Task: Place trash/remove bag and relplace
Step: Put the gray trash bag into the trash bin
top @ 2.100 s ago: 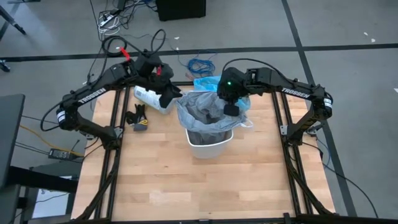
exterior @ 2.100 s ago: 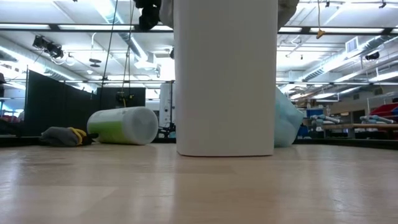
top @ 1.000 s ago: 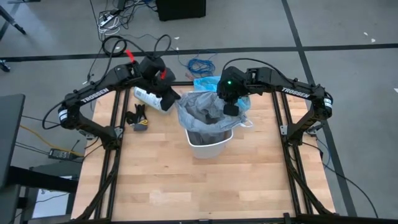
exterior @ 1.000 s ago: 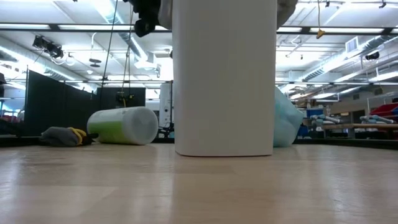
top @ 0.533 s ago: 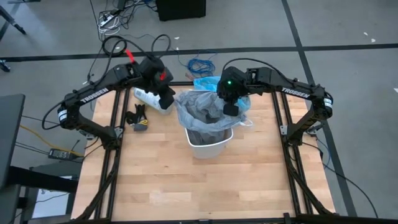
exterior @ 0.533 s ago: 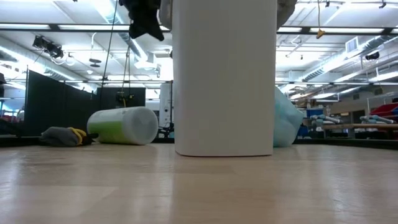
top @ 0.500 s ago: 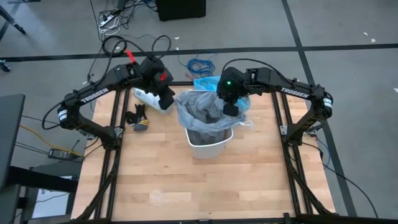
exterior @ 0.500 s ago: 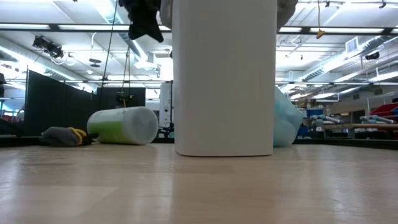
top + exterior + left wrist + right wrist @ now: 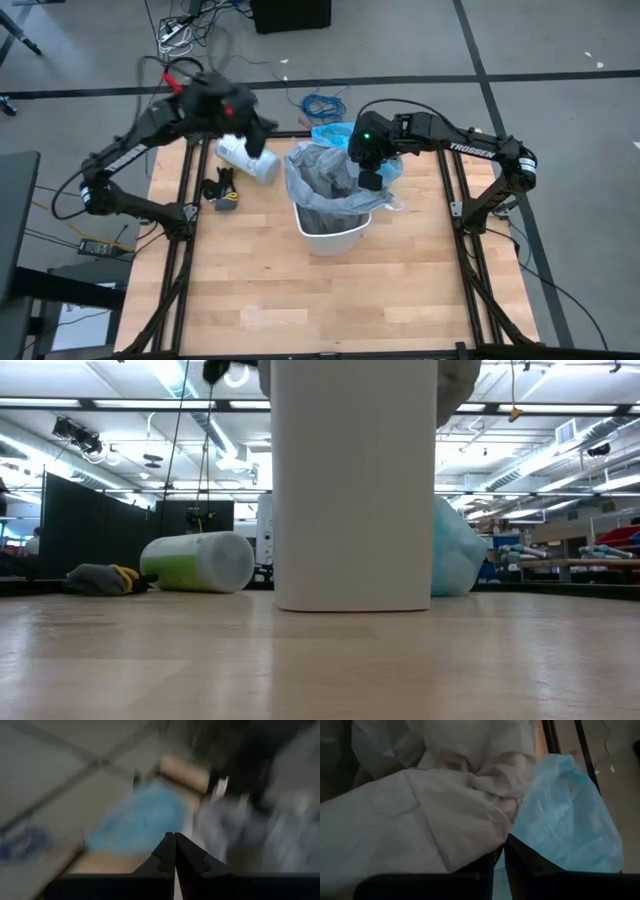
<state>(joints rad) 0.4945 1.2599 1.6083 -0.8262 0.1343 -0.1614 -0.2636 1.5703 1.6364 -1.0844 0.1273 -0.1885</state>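
1. High view: the grey liner (image 9: 322,170) drapes limply over the white bin (image 9: 328,236) on the table (image 9: 300,300); the right gripper (image 9: 369,180) pinches its rim.
2. Left wrist view: the left gripper (image 9: 174,851) is pressed together, empty.
3. Right wrist view: the film looks thin, slippery, tearable; take gathered rim folds. The blue bag (image 9: 565,825) lies behind.

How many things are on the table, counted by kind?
White bin: 1
Plastic liners: 2, grey liner in the bin, light-blue liner behind it
White roll: 1
Black-and-yellow item: 1
Total: 5
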